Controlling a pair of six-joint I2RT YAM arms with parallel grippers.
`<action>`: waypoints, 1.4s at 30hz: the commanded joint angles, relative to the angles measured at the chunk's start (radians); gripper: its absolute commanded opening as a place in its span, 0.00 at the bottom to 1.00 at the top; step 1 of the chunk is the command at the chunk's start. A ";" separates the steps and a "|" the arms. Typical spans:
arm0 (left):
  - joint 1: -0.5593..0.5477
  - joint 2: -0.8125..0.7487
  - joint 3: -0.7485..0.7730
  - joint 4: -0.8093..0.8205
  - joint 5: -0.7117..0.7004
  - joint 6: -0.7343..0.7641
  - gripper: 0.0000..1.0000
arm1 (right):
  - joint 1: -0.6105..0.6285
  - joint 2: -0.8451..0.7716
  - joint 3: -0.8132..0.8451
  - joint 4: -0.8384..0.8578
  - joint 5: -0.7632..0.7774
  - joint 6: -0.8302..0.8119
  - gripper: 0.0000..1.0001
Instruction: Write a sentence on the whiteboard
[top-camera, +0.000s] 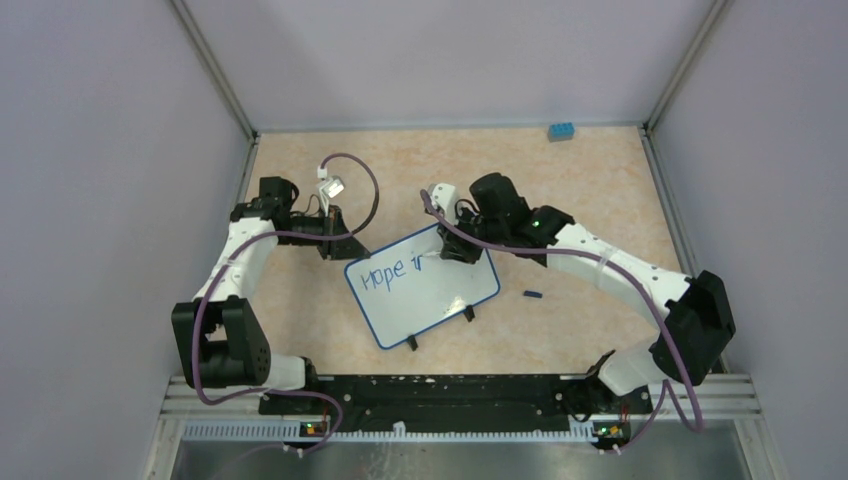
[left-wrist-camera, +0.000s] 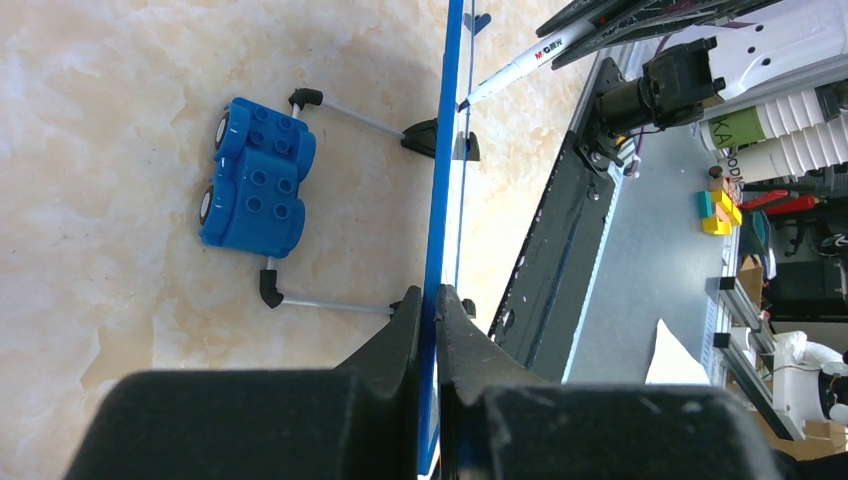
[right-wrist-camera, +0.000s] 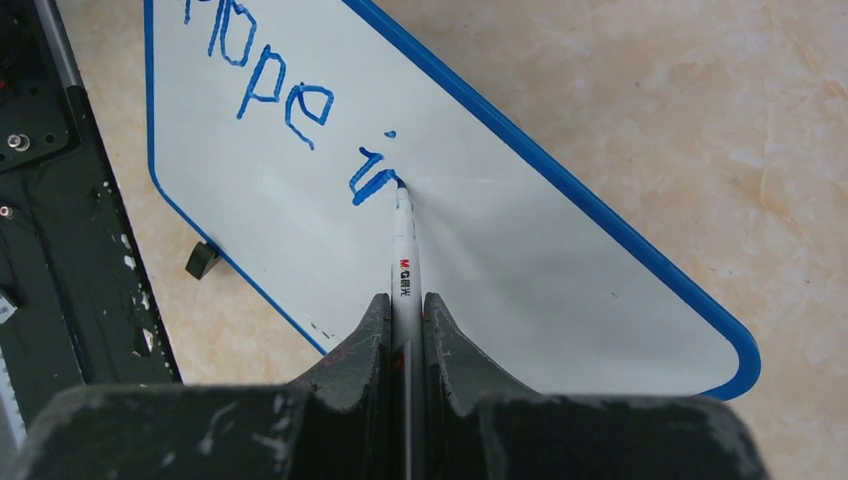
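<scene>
The right gripper (right-wrist-camera: 405, 300) is closed on a white marker (right-wrist-camera: 404, 240). The marker tip touches the whiteboard (right-wrist-camera: 560, 280) at the end of the sentence (right-wrist-camera: 290, 100), which reads "Hope in" in blue. The right arm reaches in from the right with its elbow bent. The left gripper (left-wrist-camera: 430, 300) is clamped shut on the board's blue rim. The board rests on black clip feet near the centre of the table (top-camera: 300, 330), between the two arms.

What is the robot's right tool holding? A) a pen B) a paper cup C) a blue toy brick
A: the right tool is shut on a white pen, whose tip sits at the end of the blue writing on the whiteboard.
</scene>
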 joint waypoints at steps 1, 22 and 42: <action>-0.017 -0.009 -0.023 -0.033 -0.029 -0.001 0.00 | -0.025 -0.023 0.014 0.007 0.049 -0.019 0.00; -0.020 -0.009 -0.024 -0.030 -0.030 -0.005 0.00 | 0.007 -0.039 -0.048 -0.003 -0.035 -0.016 0.00; -0.022 -0.017 -0.026 -0.029 -0.031 -0.003 0.00 | -0.028 -0.122 -0.014 -0.020 -0.060 0.011 0.00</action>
